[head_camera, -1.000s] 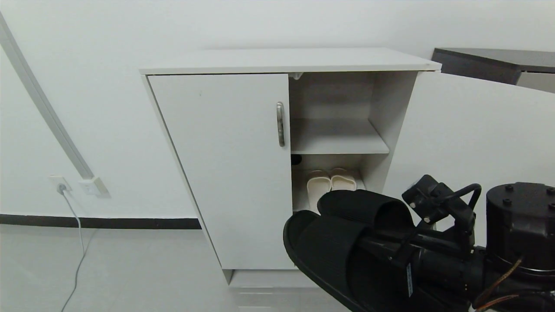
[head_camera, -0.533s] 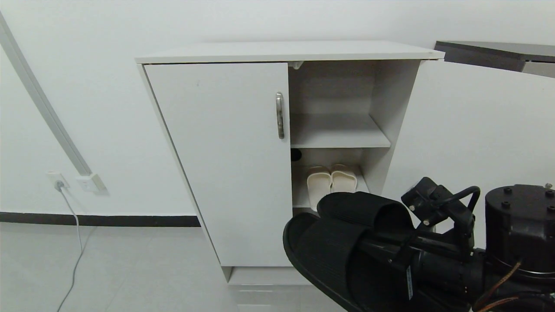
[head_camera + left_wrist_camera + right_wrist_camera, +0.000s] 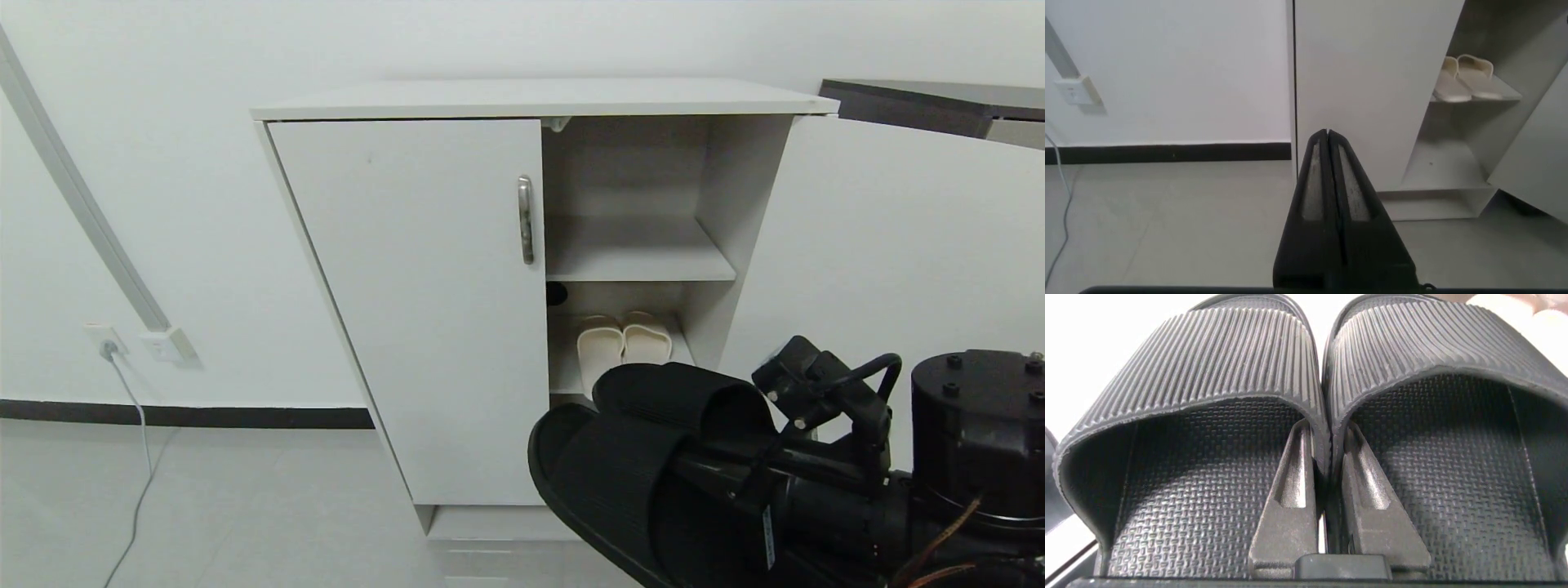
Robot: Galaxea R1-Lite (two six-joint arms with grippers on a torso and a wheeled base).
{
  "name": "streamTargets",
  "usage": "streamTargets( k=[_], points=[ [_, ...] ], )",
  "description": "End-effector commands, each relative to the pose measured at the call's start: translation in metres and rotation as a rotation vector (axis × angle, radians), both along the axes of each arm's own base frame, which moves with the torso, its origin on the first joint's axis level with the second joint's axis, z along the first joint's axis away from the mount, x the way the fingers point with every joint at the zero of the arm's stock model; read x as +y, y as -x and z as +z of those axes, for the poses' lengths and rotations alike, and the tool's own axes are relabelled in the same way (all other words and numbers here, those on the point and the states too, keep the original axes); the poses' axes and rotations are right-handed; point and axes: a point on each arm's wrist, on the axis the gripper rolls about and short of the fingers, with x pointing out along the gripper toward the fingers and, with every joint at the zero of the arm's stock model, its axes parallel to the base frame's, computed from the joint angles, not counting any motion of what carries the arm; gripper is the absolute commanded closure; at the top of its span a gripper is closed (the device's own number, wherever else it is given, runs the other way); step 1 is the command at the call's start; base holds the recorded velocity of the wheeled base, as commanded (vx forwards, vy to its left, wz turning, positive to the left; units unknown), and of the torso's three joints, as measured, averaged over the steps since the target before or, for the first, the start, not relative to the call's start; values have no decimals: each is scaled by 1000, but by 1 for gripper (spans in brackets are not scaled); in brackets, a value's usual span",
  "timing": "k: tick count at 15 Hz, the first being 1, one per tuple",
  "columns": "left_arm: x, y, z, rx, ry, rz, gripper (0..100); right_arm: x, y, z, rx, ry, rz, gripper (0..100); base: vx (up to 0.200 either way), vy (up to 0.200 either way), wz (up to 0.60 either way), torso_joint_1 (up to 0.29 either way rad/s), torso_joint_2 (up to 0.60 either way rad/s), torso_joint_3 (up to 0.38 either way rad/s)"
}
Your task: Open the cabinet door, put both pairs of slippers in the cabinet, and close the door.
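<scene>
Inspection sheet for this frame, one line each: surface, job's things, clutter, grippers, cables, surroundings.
surface: pale floor; the cabinet stands on it.
job's things: cabinet with left door shut and right door swung open; beige slippers side by side on the second shelf down; black slippers held in the air before the opening.
clutter: nothing seen.
grippers: right gripper shut on black slippers, one finger inside each, pinching their adjoining walls; left gripper shut, empty, above the floor.
cables: grey cord hanging from a wall socket to the floor.
surroundings: white wall, dark skirting stripe, dark tabletop beyond the open door.
</scene>
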Motion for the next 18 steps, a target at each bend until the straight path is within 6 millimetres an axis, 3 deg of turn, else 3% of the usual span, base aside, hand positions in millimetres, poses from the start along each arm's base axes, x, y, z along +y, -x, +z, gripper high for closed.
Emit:
streamTargets(
  k=[1, 4, 7, 11, 13, 18],
  points=[
    [0, 0, 0, 0, 1, 1, 100, 0, 0, 0, -2, 4, -2, 100, 0, 0, 0, 0, 0, 0],
    [0, 0, 0, 0, 1, 0, 100, 1, 1, -1, -24, 32, 9, 100, 0, 0, 0, 0, 0, 0],
    [0, 0, 0, 0, 1, 0, 100, 16, -1, -4, -16, 42, 10, 100, 0, 0, 0, 0, 0, 0],
    [0, 0, 0, 0, 1, 0, 100, 73, -8, -5, -23, 16, -239, 100, 0, 0, 0, 0, 0, 0],
    [0, 0, 0, 0, 1, -2, 100, 111, -20, -9, -74, 21, -462, 100, 0, 0, 0, 0, 0, 0],
    [0, 0, 0, 0, 1, -2, 100, 145, -43, 11, -9, -24, -637, 100, 0, 0, 0, 0, 0, 0]
  ],
)
